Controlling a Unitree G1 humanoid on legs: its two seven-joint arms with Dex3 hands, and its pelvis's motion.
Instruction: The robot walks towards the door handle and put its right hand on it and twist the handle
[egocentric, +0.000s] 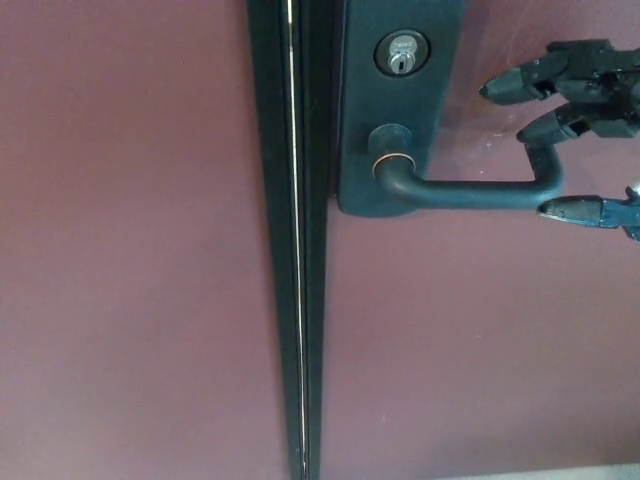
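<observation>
**Robot hand at the lever's tip**

The right robot hand (585, 120) reaches in from the right edge, fingers (515, 85) spread, two above and one below the bent end of the door handle (470, 192). It grips nothing. The dark handle sits level on its plate (400, 110), under the keyhole (401, 55), on the maroon door (480, 340).

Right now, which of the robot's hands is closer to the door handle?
The right hand. It is at the handle's free end, fingers spread above and below it. The left hand is not in view.
</observation>
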